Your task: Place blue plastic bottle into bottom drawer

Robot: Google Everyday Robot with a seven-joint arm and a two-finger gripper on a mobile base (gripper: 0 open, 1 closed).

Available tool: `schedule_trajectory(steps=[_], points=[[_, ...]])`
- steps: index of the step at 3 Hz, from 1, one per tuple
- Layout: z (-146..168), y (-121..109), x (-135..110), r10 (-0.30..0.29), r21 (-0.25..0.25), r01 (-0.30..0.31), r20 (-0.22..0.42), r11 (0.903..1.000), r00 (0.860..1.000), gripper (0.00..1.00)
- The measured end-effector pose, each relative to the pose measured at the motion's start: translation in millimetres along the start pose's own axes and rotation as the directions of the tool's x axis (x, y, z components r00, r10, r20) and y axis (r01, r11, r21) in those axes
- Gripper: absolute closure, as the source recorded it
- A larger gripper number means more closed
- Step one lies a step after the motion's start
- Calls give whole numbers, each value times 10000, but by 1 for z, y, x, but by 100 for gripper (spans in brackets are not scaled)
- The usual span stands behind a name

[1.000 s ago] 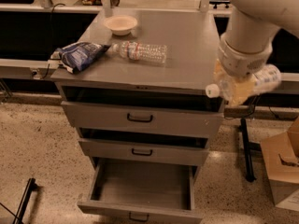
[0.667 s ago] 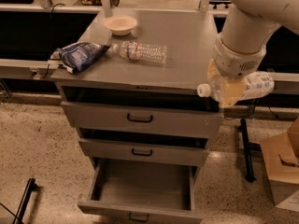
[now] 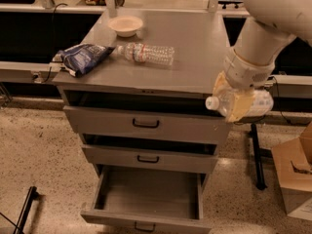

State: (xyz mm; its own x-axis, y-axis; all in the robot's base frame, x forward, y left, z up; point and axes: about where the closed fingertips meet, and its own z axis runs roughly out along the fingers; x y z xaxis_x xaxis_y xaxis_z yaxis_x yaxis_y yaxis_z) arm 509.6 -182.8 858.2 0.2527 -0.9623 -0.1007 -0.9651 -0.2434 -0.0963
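The gripper (image 3: 238, 106) holds the blue plastic bottle (image 3: 261, 101) sideways, just beside the grey cabinet top (image 3: 195, 57). The bottom drawer (image 3: 146, 219) is open above the speckled floor (image 3: 39, 150).

The bottom drawer (image 3: 146, 194) stands pulled out at lower centre, open from above and in front. The middle drawer (image 3: 146, 158) rises just behind that opening. The gripper (image 3: 239, 104), clasping the water bottle (image 3: 261, 103), hangs at centre right, just off the front right corner of the cabinet (image 3: 195, 57). Below it, a black stand (image 3: 257, 155) and a cardboard box (image 3: 295, 179) narrow the floor gap at lower right.
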Motion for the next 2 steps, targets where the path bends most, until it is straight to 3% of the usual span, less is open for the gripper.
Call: schedule_trajectory(steps=[1,2], points=[[60,28,-25,605,-1333,-264,2585,9907,9641,100],[60,28,-46,733,-1427,-238,3528,9895,9328,100]])
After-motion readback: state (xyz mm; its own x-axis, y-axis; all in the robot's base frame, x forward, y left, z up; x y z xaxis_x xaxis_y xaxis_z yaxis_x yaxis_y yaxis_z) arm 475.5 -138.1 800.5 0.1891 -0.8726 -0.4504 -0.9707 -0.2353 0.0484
